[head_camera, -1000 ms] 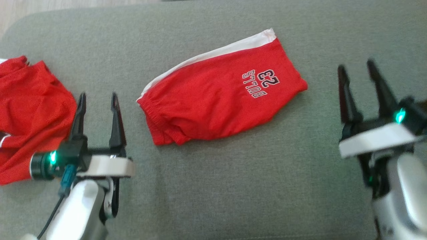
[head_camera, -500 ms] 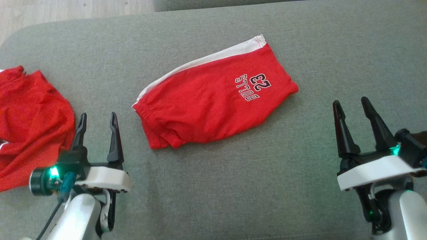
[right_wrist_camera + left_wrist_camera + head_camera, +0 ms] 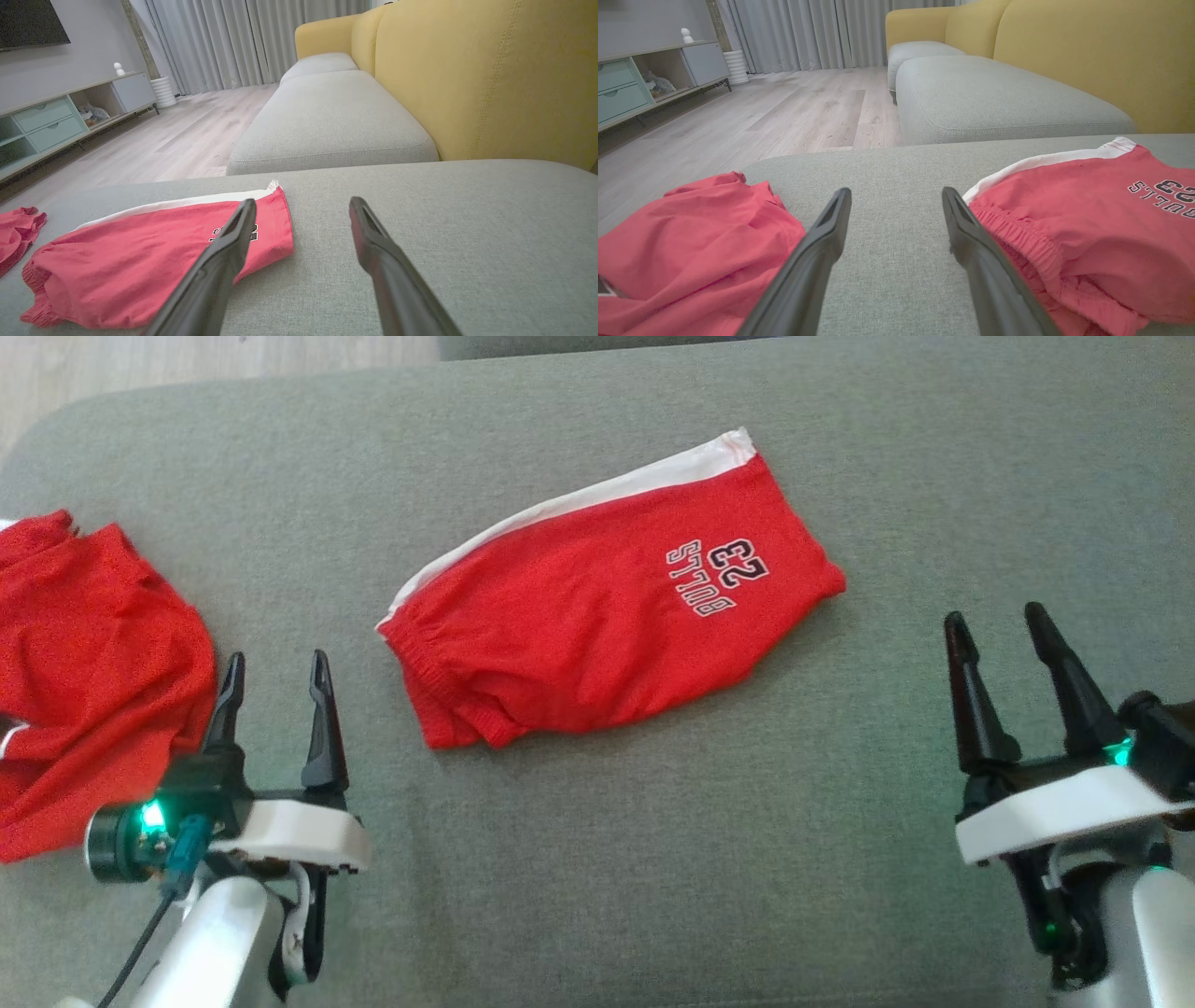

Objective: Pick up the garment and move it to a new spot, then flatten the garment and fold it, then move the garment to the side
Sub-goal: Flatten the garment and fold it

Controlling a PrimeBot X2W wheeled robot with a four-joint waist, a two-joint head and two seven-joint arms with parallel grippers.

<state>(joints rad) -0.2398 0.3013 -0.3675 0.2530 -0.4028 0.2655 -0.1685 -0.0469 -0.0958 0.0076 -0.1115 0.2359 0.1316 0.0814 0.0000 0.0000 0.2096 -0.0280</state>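
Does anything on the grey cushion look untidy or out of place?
Nothing is spilled or damaged. The folded red shorts lie slanted across the grey cushion, their waistband end bunched. A second red garment lies crumpled on the cushion's left side, beside the left gripper.

The red shorts [image 3: 607,616] are soft, matt knit cloth with a puckered elastic waistband; the grey seat cushion [image 3: 653,859] is coarse-woven matt upholstery. The left claw [image 3: 277,657] has smooth, dark, matt plastic fingers [image 3: 817,261] and a faintly glossy white wrist shell [image 3: 299,831]. The floor [image 3: 808,112] is pale wood plank.
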